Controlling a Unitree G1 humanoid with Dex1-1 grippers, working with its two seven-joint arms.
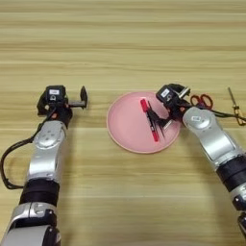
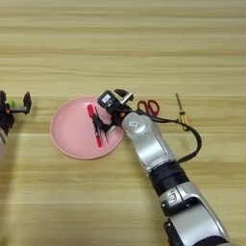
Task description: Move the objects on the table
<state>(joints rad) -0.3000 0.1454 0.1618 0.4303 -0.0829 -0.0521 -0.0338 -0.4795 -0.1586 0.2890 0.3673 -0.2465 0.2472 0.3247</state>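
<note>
A slim red marker pen (image 1: 149,126) lies at a slant on the round pink plate (image 1: 124,121). Just to its right is my right gripper's own black finger. My right gripper (image 1: 166,121) reaches in over the plate's right rim and sits right at the marker; it is open and does not grip it. My left gripper (image 1: 77,100) is parked on the table (image 1: 120,48) left of the plate, open with nothing in it.
Red-handled scissors (image 1: 202,100) lie just right of the right wrist. A thin screwdriver with a yellow handle (image 1: 234,105) lies further right. A black cable runs along the right forearm.
</note>
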